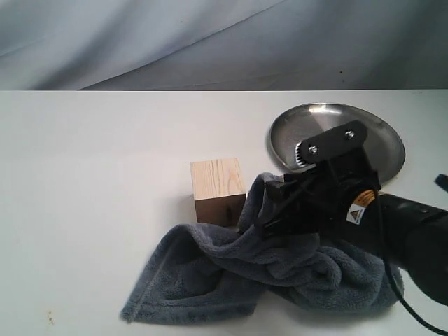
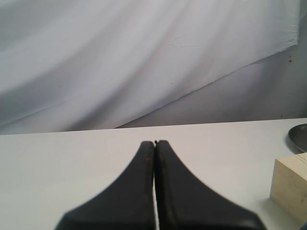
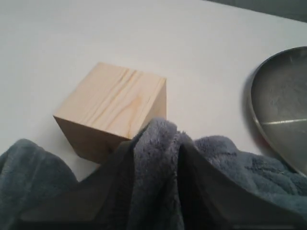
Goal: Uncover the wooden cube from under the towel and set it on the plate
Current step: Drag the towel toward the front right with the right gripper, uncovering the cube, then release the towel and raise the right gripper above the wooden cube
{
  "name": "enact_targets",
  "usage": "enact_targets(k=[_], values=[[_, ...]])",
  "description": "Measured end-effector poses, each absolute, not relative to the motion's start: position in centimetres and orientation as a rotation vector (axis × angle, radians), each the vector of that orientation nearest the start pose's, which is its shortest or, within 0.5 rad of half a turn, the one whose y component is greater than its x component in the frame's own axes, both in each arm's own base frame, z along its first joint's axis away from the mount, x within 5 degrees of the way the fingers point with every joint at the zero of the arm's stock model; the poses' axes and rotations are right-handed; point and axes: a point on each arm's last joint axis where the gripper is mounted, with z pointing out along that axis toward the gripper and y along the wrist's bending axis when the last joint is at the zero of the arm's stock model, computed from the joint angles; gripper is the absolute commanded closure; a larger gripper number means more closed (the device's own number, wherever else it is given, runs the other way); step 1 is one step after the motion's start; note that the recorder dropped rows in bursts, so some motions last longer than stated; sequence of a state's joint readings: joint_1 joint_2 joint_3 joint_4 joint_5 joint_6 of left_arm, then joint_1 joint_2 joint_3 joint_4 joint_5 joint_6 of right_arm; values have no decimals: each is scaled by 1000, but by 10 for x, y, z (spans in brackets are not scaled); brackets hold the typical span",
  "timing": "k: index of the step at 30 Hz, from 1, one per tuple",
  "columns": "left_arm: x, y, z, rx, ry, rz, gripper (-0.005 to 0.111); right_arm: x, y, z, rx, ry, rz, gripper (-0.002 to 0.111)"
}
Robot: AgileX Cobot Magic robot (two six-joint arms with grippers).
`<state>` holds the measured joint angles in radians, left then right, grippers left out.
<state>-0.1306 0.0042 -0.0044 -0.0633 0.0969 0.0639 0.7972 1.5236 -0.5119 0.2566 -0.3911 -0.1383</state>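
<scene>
- Wooden cube (image 1: 218, 189): stands uncovered on the table (image 1: 98, 182), with its top and front face in plain view. It is the reference for every place below.
- Handling (a judgement): solid pale wood, rigid, probably light, with flat dry faces, so it is unlikely to slip or mark. The best hold is across two opposite upright faces at about mid-height, with the fingers square to them.
- Towel (image 1: 231, 280): soft, limp fleece heaped on the cube's camera-facing side in the exterior view. One fold touches the cube's lower edge. If dragged it could nudge the cube.
- Right gripper (image 3: 156, 153): closing on a raised fold of the towel, with only the towel between its fingers. It sits just beside the cube, on the side that faces the plate, and the cube is outside the jaws.
- Plate (image 1: 388, 150): lies past the right gripper from the cube and apart from it. The arm partly hides it, and the part in view carries nothing.
- Left gripper (image 2: 155, 145): fingers pressed together on nothing. The cube lies ahead of it and off to one side, apart from it.
</scene>
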Motion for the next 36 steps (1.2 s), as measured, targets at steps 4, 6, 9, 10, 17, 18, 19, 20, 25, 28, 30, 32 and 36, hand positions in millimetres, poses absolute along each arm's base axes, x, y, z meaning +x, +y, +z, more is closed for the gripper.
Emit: enact_targets(k=[4, 6, 9, 10, 17, 18, 19, 20, 25, 28, 30, 32, 36], values=[[56, -8, 206, 109, 1577, -106, 107, 200, 191, 149, -696, 2116, 389, 94], [56, -8, 206, 109, 1577, -106, 107, 200, 191, 140, -707, 2153, 372, 94], [56, -8, 206, 109, 1577, -106, 107, 199, 190, 131, -704, 2216, 357, 94], [56, -8, 206, 109, 1577, -106, 107, 198, 189, 130, -696, 2227, 355, 94], [56, -8, 206, 109, 1577, -106, 107, 196, 186, 129, -692, 2234, 345, 88], [56, -8, 206, 109, 1577, -106, 107, 196, 186, 132, -678, 2230, 356, 84], [56, -8, 206, 109, 1577, -106, 107, 196, 186, 138, -653, 2224, 375, 81], [56, -8, 206, 109, 1577, -106, 107, 195, 185, 144, -635, 2210, 392, 78], [56, -8, 206, 109, 1577, -106, 107, 193, 184, 183, -582, 2110, 472, 60], [56, -8, 206, 109, 1577, -106, 107, 199, 196, 204, -604, 2110, 516, 57], [56, -8, 206, 109, 1577, -106, 107, 204, 205, 217, -630, 2117, 536, 57], [56, -8, 206, 109, 1577, -106, 107, 210, 215, 234, -657, 2123, 562, 57], [56, -8, 206, 109, 1577, -106, 107, 232, 231, 255, -649, 2149, 583, 57]])
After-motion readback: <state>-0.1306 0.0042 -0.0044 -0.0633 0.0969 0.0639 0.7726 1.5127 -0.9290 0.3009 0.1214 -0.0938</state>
